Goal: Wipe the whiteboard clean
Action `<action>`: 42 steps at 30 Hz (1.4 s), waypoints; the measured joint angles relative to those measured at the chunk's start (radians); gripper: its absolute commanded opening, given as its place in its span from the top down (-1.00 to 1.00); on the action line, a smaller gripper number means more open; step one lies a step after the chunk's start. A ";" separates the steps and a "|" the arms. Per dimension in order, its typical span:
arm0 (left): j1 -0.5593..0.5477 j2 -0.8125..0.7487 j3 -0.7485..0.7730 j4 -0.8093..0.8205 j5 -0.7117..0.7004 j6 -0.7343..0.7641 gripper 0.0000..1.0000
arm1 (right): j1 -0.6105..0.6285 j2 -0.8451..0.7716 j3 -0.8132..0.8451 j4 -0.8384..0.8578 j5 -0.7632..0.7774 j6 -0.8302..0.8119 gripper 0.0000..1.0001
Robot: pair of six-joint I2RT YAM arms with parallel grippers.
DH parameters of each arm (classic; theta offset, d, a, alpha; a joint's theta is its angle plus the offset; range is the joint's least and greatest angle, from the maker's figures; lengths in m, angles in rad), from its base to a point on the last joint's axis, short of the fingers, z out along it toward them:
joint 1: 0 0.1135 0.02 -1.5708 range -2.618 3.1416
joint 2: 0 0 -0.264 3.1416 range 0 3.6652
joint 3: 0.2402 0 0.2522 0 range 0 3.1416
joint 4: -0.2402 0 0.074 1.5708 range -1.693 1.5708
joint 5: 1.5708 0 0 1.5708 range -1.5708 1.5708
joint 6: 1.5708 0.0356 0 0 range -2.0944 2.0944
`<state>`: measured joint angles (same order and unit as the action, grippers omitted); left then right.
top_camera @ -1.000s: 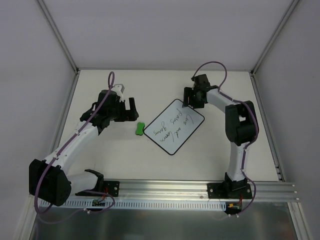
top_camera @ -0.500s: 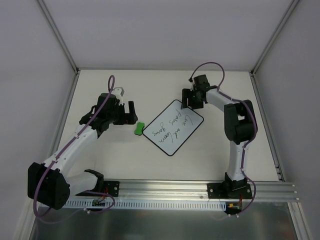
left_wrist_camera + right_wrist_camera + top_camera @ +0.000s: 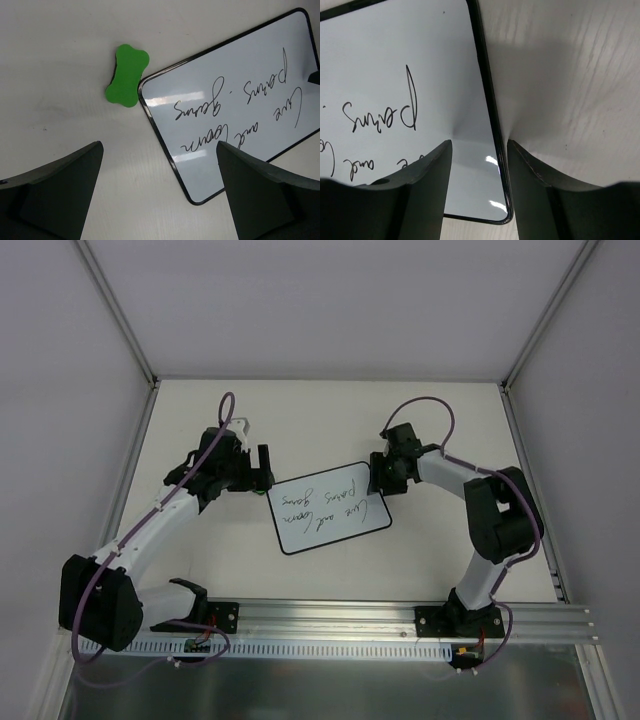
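Here, whiteboard [image 3: 395, 60] edge inside right gripper [image 3: 480, 150]

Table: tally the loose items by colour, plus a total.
White: 1, the whiteboard, with dark handwriting on it
Green: 1, the eraser block, just off the board's corner
Total: 2
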<state>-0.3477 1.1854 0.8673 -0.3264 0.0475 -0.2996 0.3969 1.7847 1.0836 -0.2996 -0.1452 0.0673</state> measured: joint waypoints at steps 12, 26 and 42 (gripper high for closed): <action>0.000 0.357 0.182 0.002 -0.131 0.072 -0.72 | 0.000 -0.037 -0.043 -0.002 0.002 0.037 -0.04; 0.001 0.558 0.269 0.007 -0.135 0.139 -0.35 | -0.011 -0.078 -0.087 -0.019 0.000 0.036 -0.05; 0.002 0.600 0.269 0.007 -0.135 0.163 0.28 | -0.012 -0.095 -0.109 -0.010 -0.002 0.035 -0.05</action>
<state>-0.3458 1.7855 1.1362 -0.3191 -0.0875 -0.1371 0.3847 1.6897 0.9749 -0.3099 -0.1467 0.1020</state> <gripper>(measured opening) 0.409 0.524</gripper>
